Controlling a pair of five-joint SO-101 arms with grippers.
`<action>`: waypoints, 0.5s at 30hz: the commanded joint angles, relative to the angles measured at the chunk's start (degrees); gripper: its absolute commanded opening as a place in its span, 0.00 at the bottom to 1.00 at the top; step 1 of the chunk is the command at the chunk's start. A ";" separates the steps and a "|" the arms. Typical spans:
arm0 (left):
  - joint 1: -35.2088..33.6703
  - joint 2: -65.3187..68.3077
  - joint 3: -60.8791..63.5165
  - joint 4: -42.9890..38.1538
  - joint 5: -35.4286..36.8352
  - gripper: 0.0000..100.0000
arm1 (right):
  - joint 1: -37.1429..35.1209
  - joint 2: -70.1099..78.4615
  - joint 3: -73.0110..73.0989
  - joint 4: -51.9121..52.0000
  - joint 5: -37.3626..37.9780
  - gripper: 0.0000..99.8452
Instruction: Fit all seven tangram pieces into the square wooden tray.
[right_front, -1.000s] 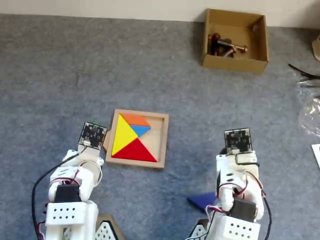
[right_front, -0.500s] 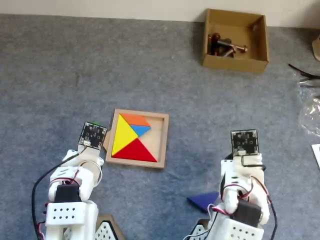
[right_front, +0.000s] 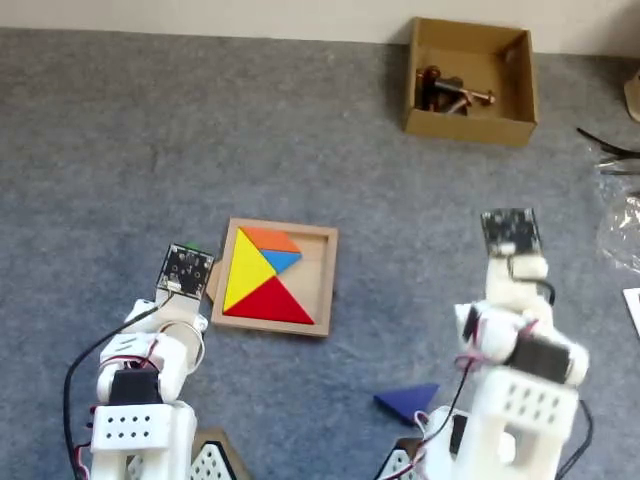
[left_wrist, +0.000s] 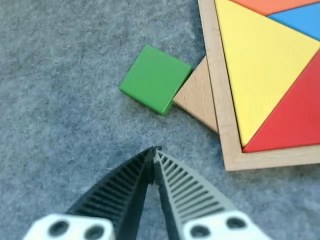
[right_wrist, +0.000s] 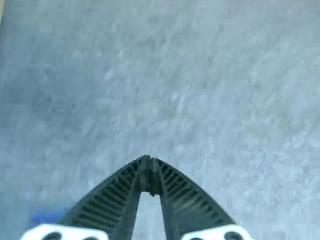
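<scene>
Beside tray (left_wrist: 212, 75) — green sq (left_wrist: 155, 78) touches wood tri (left_wrist: 200, 96)

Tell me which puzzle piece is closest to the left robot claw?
The green square, on the carpet just ahead of the left gripper. The wooden triangle beside it lies slightly farther; the yellow piece and red piece sit inside the tray.

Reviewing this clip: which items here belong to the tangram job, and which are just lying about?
Job: wooden tray; inside it yellow piece, red piece, orange piece, blue piece; beside it green square, wooden triangle; on the carpet, dark blue piece.
Lying about: cardboard box, plastic bag, cables.
</scene>
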 joint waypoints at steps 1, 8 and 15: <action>0.66 -0.84 1.27 0.35 -0.44 0.01 | -0.48 11.56 -13.32 7.78 5.63 0.01; 0.66 -0.84 1.27 0.35 -0.44 0.01 | -7.25 17.10 -21.05 17.54 13.27 0.01; 0.66 -0.84 1.27 0.35 -0.44 0.01 | -19.12 17.10 -11.47 21.85 23.30 0.01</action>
